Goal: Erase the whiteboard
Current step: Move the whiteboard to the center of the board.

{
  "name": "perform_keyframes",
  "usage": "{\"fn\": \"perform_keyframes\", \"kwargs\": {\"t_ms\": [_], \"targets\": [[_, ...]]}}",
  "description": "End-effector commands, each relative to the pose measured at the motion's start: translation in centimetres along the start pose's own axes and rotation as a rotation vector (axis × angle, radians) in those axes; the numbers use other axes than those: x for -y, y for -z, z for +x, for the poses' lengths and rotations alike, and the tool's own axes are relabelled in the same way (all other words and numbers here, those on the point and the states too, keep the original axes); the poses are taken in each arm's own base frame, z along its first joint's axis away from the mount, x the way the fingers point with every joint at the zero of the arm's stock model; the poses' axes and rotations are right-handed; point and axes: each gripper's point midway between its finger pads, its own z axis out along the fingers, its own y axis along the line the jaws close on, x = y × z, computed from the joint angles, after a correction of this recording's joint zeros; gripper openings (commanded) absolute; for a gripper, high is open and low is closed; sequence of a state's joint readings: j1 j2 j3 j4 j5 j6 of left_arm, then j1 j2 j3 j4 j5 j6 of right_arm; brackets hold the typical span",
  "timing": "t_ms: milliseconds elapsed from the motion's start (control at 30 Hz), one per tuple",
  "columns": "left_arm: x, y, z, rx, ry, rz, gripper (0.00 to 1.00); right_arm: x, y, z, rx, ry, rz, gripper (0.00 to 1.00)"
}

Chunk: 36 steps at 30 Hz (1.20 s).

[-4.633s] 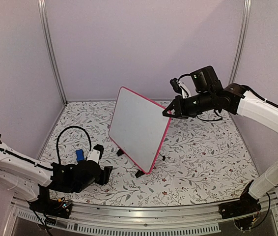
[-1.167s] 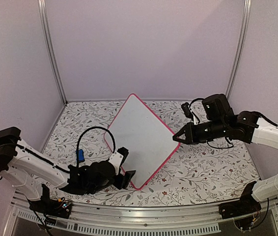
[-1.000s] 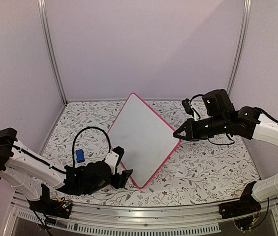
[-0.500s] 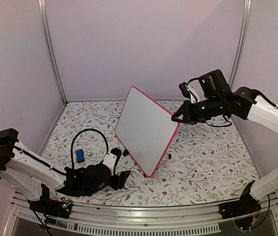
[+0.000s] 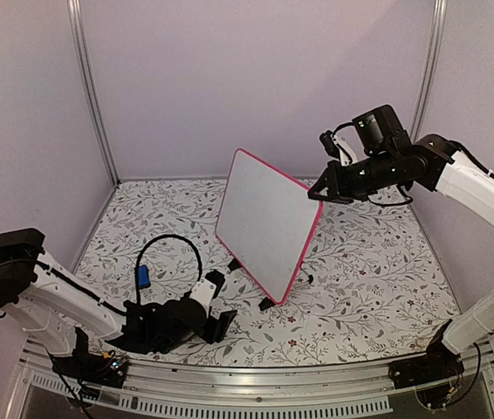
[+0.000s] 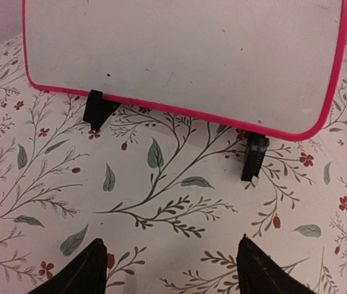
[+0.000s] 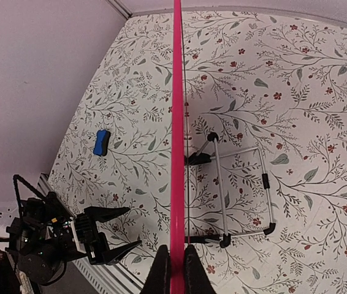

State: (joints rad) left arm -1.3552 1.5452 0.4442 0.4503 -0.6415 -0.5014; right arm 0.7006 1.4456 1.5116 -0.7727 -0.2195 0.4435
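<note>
bare table [image 6: 161,202] between left jaws, whiteboard [image 6: 179,55]

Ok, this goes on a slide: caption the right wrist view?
Right claw shut on the edge of the pink-framed whiteboard, seen edge-on above its wire stand, blue eraser and floral table.

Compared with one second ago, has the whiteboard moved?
Yes. The whiteboard, pinched by the right gripper, has tipped up and away from the front rail; its low corner lies farther from it now.
</note>
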Motion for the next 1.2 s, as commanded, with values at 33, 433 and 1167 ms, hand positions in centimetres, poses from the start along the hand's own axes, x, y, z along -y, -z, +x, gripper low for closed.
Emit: {"fn": "perform_keyframes", "kwargs": {"t_ms": [33, 433, 1167], "targets": [[0.7, 0.0, -0.5, 0.013, -0.011, 0.003, 0.71, -1.5, 2.4, -4.8, 0.150, 0.064, -0.055, 0.00], [1.9, -0.4, -1.8, 0.043, -0.096, 0.018, 0.72, 1.7, 0.9, 0.0, 0.096, 0.020, -0.034, 0.00], [4.5, -6.5, -2.8, 0.028, -0.250, 0.159, 0.69, 3.2, 2.7, 2.8, 0.115, -0.010, -0.007, 0.00]]}}
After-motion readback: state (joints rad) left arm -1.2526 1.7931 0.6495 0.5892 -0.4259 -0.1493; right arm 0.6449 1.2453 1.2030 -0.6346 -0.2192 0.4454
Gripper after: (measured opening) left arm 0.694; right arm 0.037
